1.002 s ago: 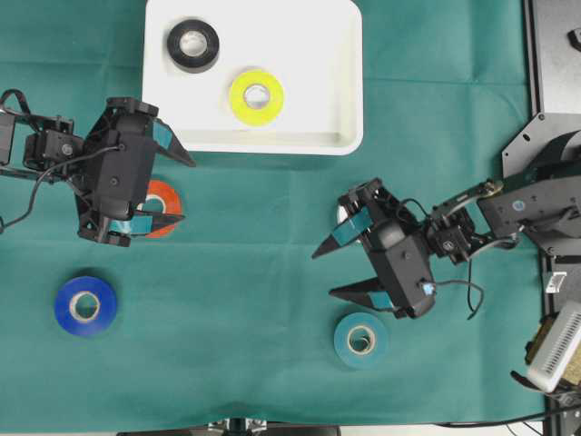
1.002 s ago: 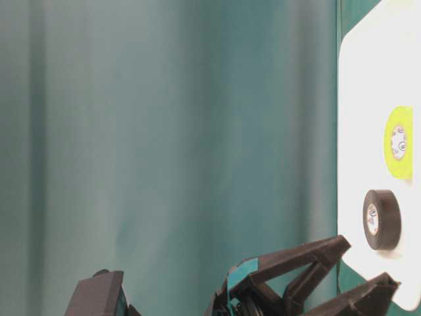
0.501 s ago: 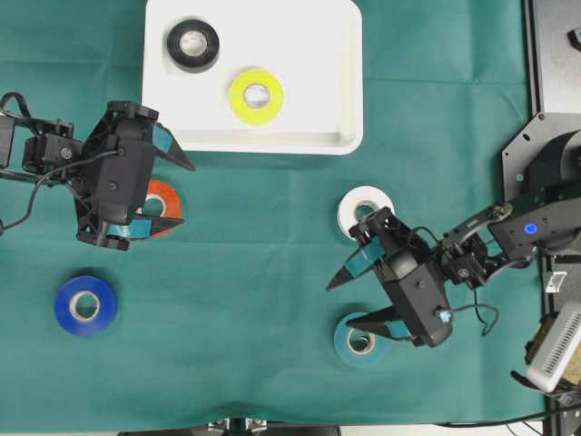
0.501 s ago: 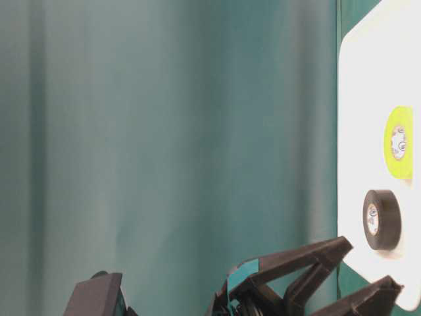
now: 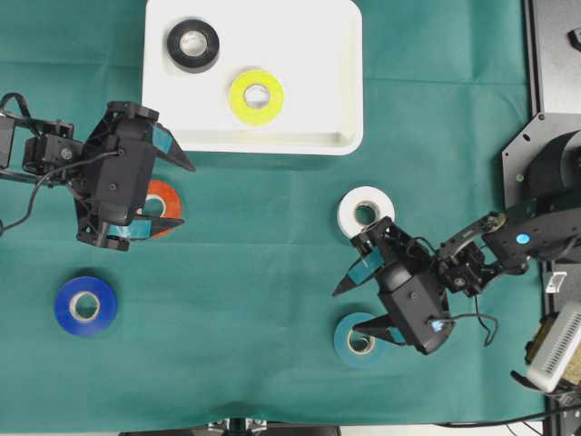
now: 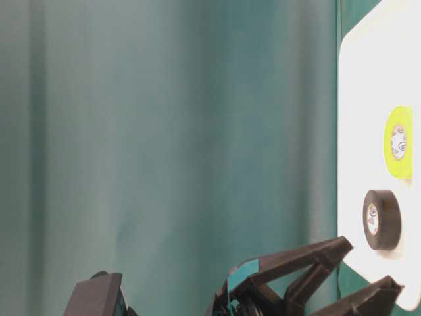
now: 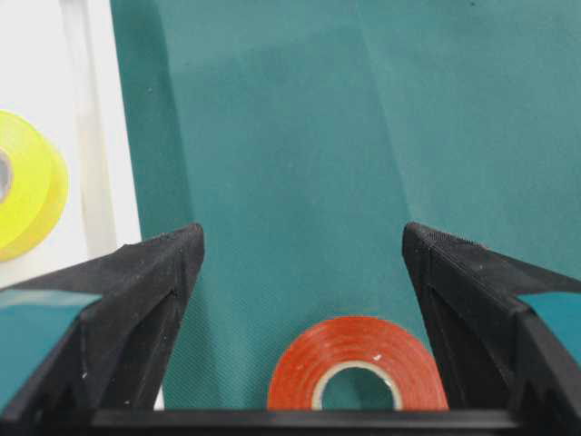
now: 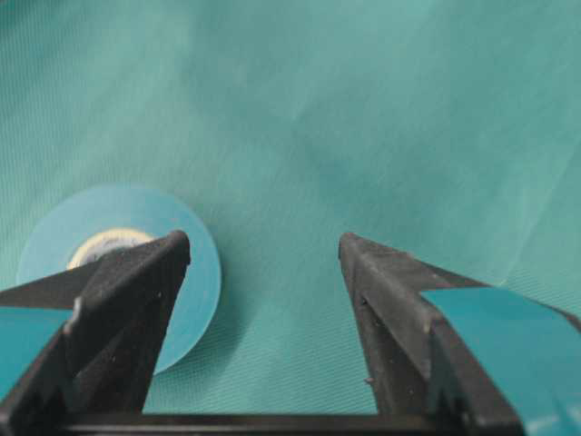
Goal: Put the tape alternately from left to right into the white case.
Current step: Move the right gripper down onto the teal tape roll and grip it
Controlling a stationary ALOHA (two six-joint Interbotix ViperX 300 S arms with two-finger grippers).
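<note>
Overhead view of a green-covered table (image 5: 272, 236). At top, the white case (image 5: 345, 91), already holding a black roll (image 5: 192, 44) and a yellow roll (image 5: 256, 96). On the cloth below: red roll (image 5: 164, 202), partly under the left end effector (image 5: 180, 193), fingers spread wide, nothing between them; blue roll (image 5: 84, 306) near the lower left; white roll (image 5: 366, 211) and teal roll (image 5: 357, 339) on the right. Right end effector (image 5: 361, 311) above the cloth beside the teal roll, fingers apart and empty, one finger overlapping the roll's edge in the wrist view, the other over bare cloth. Likely risks: right fingers descending off-centre, landing on top of the teal roll or nudging it sideways instead of straddling it; a low, flat roll slipping from a shallow pinch; wrong arm going next, breaking the left-right alternation; a carried roll clipping the case's raised rim.
</note>
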